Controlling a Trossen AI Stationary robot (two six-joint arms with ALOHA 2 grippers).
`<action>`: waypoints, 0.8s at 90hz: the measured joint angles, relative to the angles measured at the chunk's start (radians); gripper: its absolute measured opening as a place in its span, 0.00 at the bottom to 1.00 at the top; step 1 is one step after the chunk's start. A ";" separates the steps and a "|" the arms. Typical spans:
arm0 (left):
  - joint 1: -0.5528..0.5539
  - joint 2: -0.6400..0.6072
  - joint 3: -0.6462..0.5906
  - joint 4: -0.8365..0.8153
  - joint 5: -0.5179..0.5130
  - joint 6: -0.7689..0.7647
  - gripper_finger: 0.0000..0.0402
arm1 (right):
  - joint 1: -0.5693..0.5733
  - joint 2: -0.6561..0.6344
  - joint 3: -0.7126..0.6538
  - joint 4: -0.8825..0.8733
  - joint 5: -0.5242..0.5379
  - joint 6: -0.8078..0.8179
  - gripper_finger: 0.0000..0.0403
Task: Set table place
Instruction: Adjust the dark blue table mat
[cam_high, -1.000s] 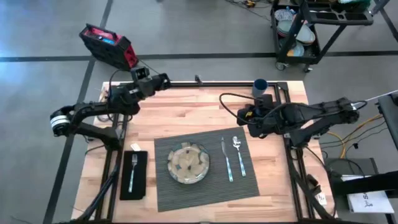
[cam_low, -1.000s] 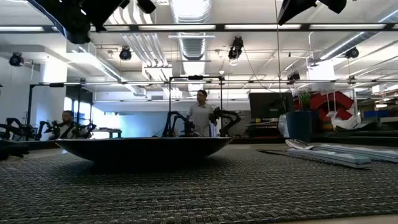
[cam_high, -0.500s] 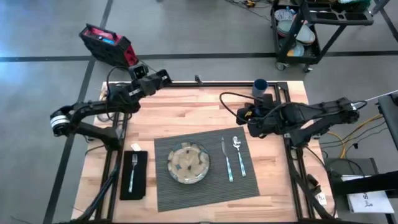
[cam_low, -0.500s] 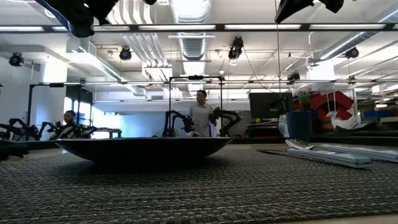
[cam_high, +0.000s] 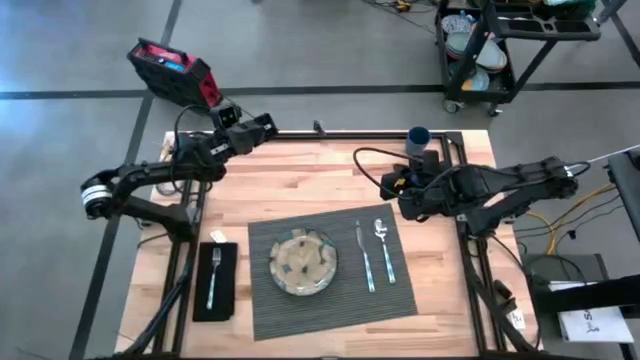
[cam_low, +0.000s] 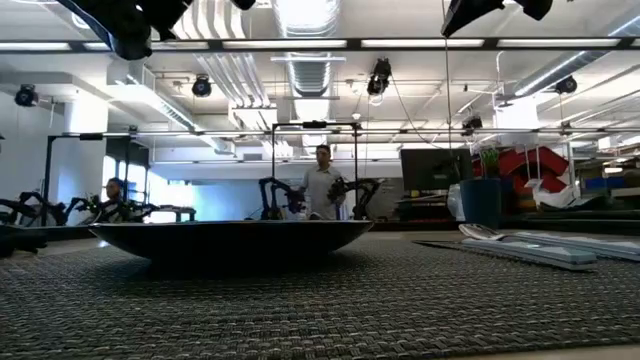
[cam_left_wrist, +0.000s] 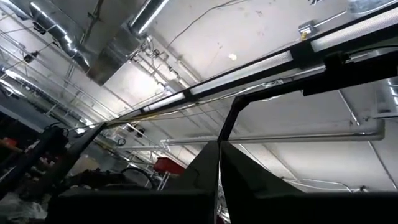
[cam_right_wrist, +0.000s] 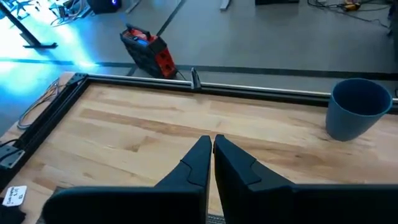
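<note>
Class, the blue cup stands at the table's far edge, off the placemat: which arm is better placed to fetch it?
The right gripper hangs just beside the cup; the left gripper points away at the far-left edge.

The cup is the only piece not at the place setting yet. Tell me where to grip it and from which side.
The dark blue cup stands upright at the table's far edge, mouth open upward. Probably best to pinch its rim, one finger inside and one outside, coming down from above. The right gripper is nearest and is shut, so it must open first. Its tapered wall makes a side grip likelier to slip.
</note>
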 joint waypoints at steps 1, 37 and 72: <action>0.000 0.000 0.000 0.000 0.000 -0.001 0.00 | 0.000 0.000 0.000 0.000 0.000 0.000 0.01; 0.000 0.000 -0.001 0.021 -0.034 -0.041 0.32 | 0.000 0.000 0.000 0.000 0.000 -0.015 0.01; -0.006 0.001 -0.002 0.023 0.127 -0.057 0.08 | 0.000 0.000 0.000 0.111 0.008 -0.115 0.01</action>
